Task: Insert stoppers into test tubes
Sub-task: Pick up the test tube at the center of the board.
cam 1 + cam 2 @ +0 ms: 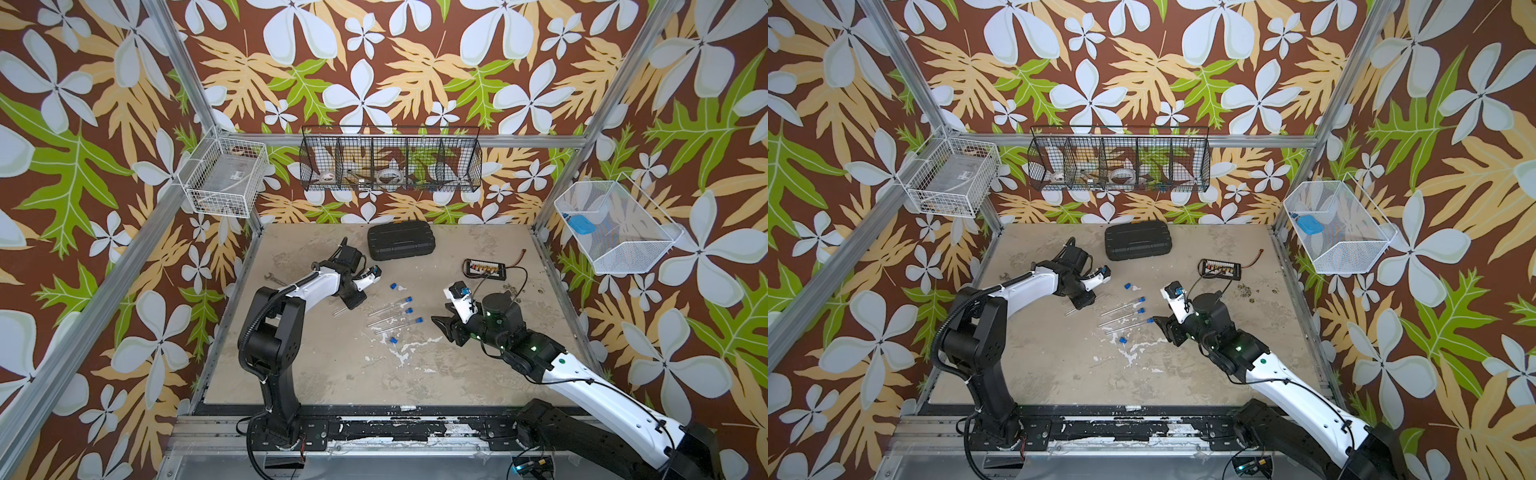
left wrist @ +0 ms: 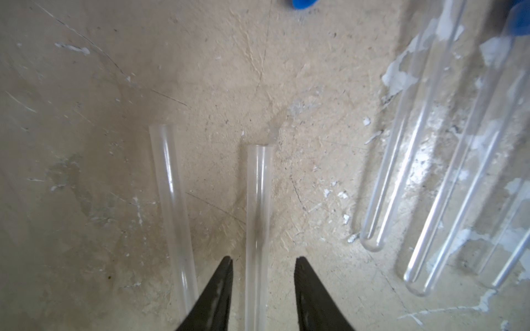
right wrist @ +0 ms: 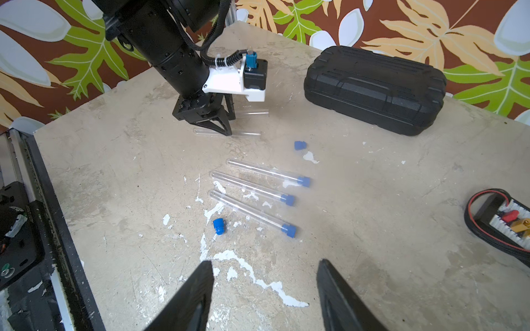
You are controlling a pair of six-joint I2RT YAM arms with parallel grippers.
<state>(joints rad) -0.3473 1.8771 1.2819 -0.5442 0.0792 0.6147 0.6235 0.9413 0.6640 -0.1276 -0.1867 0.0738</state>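
Shows a worn table [image 1: 332,374] with 3 stoppered test tubes [image 1: 388,318] mid-table. Places the left gripper [image 2: 263,258] astride 1 of 2 open tubes [image 2: 258,200], lengthwise between partly open jaws, without visible contact. Shows the right gripper [image 3: 265,261] hovering wide open, empty, the nearer to a loose stopper [image 3: 218,225].

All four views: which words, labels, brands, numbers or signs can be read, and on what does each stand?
No text can be read in any view.
Label on the clear box in the white wire basket: too small to read.
Light print on the black plate beside the table, right wrist view: blurred, unreadable.
Black case: no lettering visible.
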